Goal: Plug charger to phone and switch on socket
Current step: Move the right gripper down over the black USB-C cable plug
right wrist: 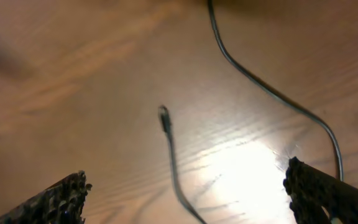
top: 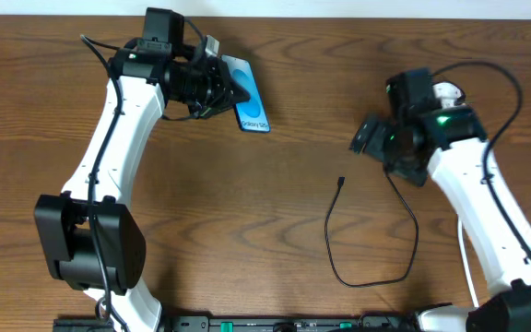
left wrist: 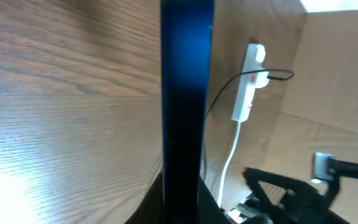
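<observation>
Two arms work well apart over one wooden table.

1. Nearest the robot base, the charger lies slack on the wood in an open loop. Its connector tip points away from the base and touches nothing else.
2. The right gripper hovers just beyond the tip, with its jaws spread wide and nothing between them. In the right wrist view the tip lies on the wood ahead of the two fingers. This posture is probably an approach to pick up the tip.
3. The socket lies behind the right arm, which mostly covers it from overhead. The left wrist view shows a white strip with red markings, a black lead entering it and a white cord trailing off. The switch position cannot be read.
4. Farthest out, the left gripper is clamped on the phone, screen upward, near the far table edge. It is probably held there to steady the phone for the connector. The phone is held clear of the wood.

The table surface is brown wood grain, with bright glare patches in both wrist views. A pale strip runs beyond the far edge
</observation>
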Controlling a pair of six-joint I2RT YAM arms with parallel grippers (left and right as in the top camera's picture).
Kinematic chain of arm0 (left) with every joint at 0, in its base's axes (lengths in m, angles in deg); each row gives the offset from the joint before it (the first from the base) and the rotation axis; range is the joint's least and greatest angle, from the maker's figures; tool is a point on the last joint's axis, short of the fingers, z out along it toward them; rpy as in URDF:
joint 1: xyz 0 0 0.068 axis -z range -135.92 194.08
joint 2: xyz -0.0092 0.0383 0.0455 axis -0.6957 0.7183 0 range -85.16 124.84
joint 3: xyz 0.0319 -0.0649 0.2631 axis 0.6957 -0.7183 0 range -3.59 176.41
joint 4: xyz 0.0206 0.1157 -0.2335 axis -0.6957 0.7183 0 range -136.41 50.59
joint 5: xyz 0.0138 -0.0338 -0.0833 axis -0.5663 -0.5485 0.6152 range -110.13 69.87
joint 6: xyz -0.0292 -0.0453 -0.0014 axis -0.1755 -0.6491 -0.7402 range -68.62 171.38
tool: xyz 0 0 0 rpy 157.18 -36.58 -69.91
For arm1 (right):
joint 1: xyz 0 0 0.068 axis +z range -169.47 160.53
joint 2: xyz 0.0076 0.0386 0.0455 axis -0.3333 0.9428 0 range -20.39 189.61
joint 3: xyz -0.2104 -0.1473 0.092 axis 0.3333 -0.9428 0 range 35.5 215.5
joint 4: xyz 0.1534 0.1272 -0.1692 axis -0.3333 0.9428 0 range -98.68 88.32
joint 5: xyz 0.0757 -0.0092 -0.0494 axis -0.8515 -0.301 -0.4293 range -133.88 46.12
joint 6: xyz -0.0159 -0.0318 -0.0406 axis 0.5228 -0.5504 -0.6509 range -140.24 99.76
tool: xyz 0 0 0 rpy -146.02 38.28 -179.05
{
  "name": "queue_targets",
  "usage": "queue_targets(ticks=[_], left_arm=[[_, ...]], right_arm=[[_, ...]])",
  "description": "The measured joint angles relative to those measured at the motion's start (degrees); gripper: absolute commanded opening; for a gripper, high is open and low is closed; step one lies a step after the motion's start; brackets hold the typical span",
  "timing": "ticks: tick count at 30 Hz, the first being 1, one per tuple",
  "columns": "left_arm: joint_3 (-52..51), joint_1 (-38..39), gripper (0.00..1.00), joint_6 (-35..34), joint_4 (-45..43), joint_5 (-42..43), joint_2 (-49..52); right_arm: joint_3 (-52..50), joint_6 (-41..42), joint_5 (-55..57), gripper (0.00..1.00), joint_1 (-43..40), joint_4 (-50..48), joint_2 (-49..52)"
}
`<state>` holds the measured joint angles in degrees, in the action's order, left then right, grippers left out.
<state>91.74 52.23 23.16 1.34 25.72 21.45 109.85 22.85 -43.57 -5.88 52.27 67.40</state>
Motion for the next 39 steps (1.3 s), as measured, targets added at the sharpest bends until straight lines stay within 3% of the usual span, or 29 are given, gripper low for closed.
queue_targets(ticks=[3,5,7,15,22,31,39], left_arm=[[-0.3,0.0,0.07,1.2,0.3,-0.8,0.0],[-0.3,0.0,0.07,1.5,0.3,-1.0,0.0],[-0.3,0.0,0.07,1.7,0.3,-1.2,0.0],[-0.3,0.0,0.07,1.8,0.3,-1.2,0.0],[-0.3,0.0,0.07,2.1,0.3,-1.2,0.0],[-0.3,0.0,0.07,2.6,0.3,-1.2,0.0],[-0.3,0.0,0.07,2.6,0.3,-1.2,0.0]], right_arm=[[-6.0,0.0,0.1,0.99,1.5,-5.9,0.0],[-9.2,-0.1,-0.5,0.81,2.6,-8.8,0.0],[-11.6,-0.7,-1.0,0.75,3.8,-10.8,0.0],[-15.0,-3.1,-2.3,0.75,5.5,-14.3,0.8],[-15.0,-6.5,-8.0,0.79,5.4,-17.6,7.3],[-15.0,-4.8,-9.5,0.81,5.4,-21.0,13.4],[-15.0,-0.5,-5.4,0.73,5.4,-21.6,13.8]])
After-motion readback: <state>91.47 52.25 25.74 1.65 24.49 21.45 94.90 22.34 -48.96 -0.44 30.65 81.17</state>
